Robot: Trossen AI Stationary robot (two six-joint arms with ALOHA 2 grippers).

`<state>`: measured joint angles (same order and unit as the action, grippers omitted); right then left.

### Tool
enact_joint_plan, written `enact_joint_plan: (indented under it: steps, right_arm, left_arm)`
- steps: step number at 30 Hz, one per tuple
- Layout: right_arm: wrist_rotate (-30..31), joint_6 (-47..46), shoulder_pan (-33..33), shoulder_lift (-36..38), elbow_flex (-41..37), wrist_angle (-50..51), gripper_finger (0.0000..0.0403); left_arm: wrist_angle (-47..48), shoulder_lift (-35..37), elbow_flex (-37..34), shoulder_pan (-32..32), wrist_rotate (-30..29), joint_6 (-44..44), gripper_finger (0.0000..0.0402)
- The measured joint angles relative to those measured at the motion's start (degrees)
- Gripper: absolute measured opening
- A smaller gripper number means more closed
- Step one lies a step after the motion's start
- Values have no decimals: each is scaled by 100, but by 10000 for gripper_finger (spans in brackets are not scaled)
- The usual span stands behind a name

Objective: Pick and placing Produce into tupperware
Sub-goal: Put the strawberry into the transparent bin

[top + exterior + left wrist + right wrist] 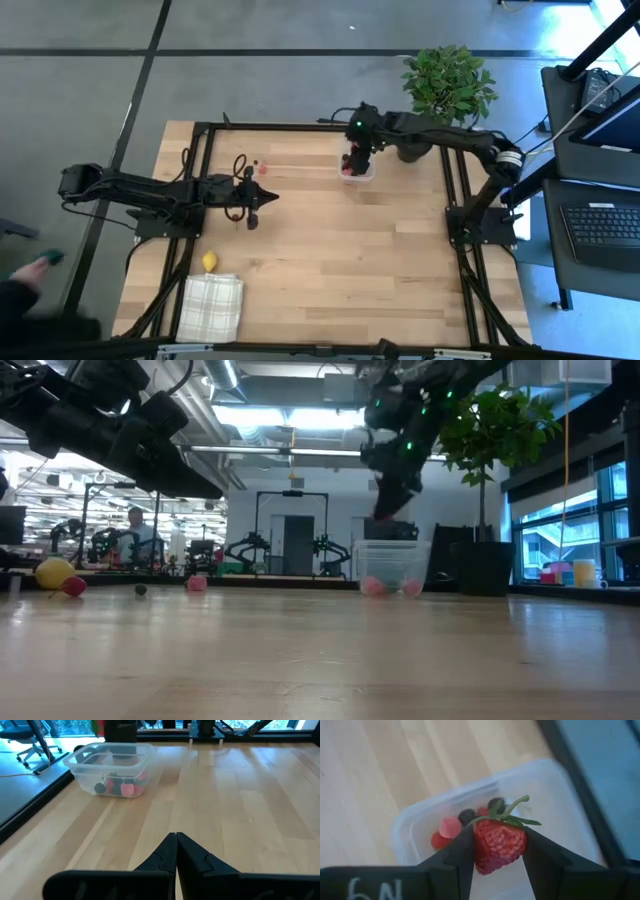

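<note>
Over on the left, the left gripper [262, 195] hangs idle above bare wood, its arm stretched out across the table [330, 260], fingers pressed tight together, nothing between them. Near that side there is work left: the lemon [209, 261] sits just beside the checked cloth [212, 306] at the near edge, and a couple of tiny pieces [262, 168] lie on the boards beyond the left gripper's tip, well apart from the box.

Moving right, here's the action: the right gripper [498, 847] is pinching a strawberry [499, 845], one dark finger on each flank, green stem poking up. The arm reaches in from the right edge past the potted plant [448, 85] and points down, the berry poised directly over the tupperware [357, 170]. Inside the clear box, several red and dark pieces [451, 827] already rest on the floor.

So this looks like the placing step, carry finished, release due. The next move calls for little: perhaps a slight drop toward the rim, then spreading the fingers so the strawberry falls among the others, and a straight lift clear of the thin plastic wall so the box isn't nudged
</note>
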<state>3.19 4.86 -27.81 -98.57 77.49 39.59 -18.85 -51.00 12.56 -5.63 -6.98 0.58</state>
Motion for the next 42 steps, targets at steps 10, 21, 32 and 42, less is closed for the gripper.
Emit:
enact_joint_plan:
  steps: [10,21,32,42]
  right_arm:
    - [-184,69,-15,-870,-4,-90,147]
    - [-193,159,-15,-1195,-8,-61,147]
    - [-189,162,-15,-1195,-8,-96,163]
    - [-184,151,-15,-1195,-8,-93,171]
  left_arm:
    - [2,0,0,0,0,0,2]
    - [20,0,0,0,0,0,2]
    - [20,0,0,0,0,0,2]
    - [20,0,0,0,0,1,2]
